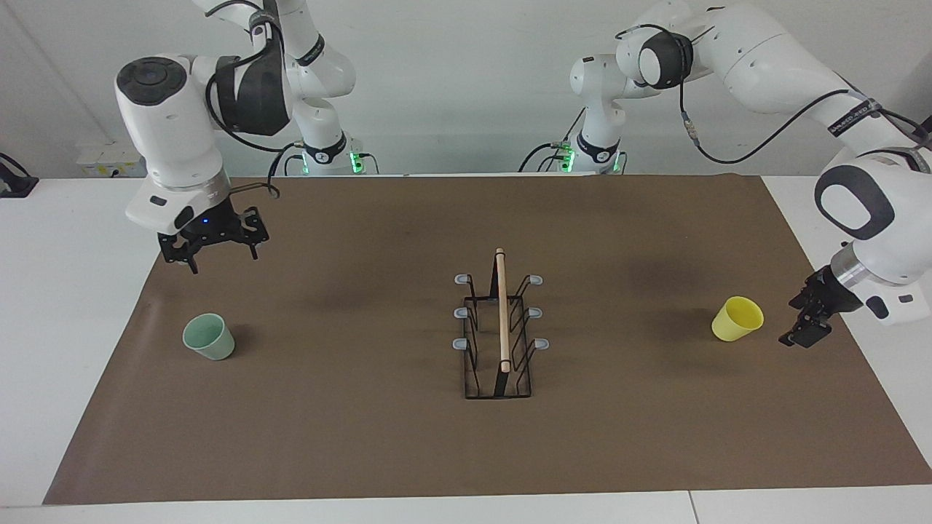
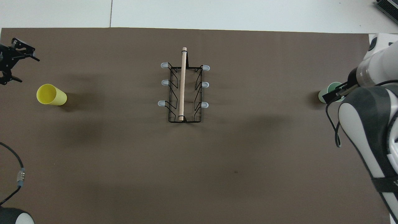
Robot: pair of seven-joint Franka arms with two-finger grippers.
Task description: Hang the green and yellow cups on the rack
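Black wire rack (image 1: 498, 342) with a long light wooden rod (image 1: 502, 309) along its top and six grey-tipped side pegs stands mid-mat on the brown paper-covered surface (image 1: 364, 437); nothing hangs on it.

Small pale mint green tapered plastic cup (image 1: 209, 336) sits upright on the mat toward the right arm's end of the surface, level with the rack. In the overhead view it is partly covered by the right arm's wrist (image 2: 331, 92).

Small bright yellow tapered plastic cup (image 1: 737, 319) sits toward the left arm's end, well apart from the rack, upright, its mouth showing.

Right pincer (image 1: 216, 252) hangs in the air over the mat, above the green cup and clear of it, fingers spread wide, holding nothing.

Left pincer (image 1: 804, 329) is in the air, just beside the yellow cup on its outer side, toward the mat's edge, not touching it. Overhead view shows its fingers (image 2: 22, 51) spread apart, empty.
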